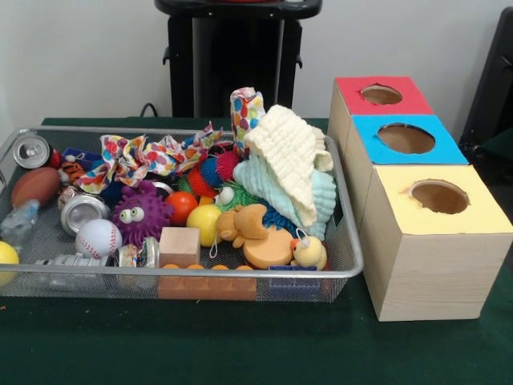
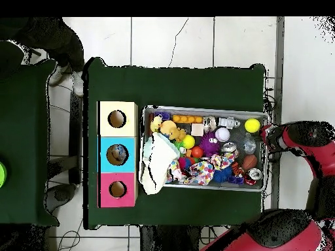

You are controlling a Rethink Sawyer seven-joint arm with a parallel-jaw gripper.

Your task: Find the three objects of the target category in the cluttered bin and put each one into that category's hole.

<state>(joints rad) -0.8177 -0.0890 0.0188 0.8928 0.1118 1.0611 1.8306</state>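
Observation:
A wire-mesh bin (image 1: 346, 241) (image 2: 204, 109) holds a heap of mixed objects. Among them are a baseball (image 1: 98, 237), a brown football (image 1: 35, 185), crushed cans (image 1: 82, 211), a purple spiky ball with eyes (image 1: 140, 212), a wooden block (image 1: 179, 245), a yellow ball (image 1: 204, 224), an orange plush toy (image 1: 240, 224) and a small duck (image 1: 309, 253). Yellow and light-blue cloths (image 1: 292, 164) (image 2: 156, 167) are piled at the box end. Beside the bin stand the red box (image 1: 353, 100) (image 2: 118, 199), blue box (image 1: 369, 146) (image 2: 108, 154) and yellow box (image 1: 401, 216) (image 2: 128, 119), each with a round hole. The gripper (image 2: 267, 138) shows only in the overhead view, at the bin's right edge.
A colourful patterned cloth (image 1: 136, 156) lies across the bin's back. The red and black arm (image 2: 298, 138) curves from the bottom right up to the bin's right end. A green cloth (image 1: 240, 345) covers the table. A second green-covered table (image 2: 26, 144) stands at the left.

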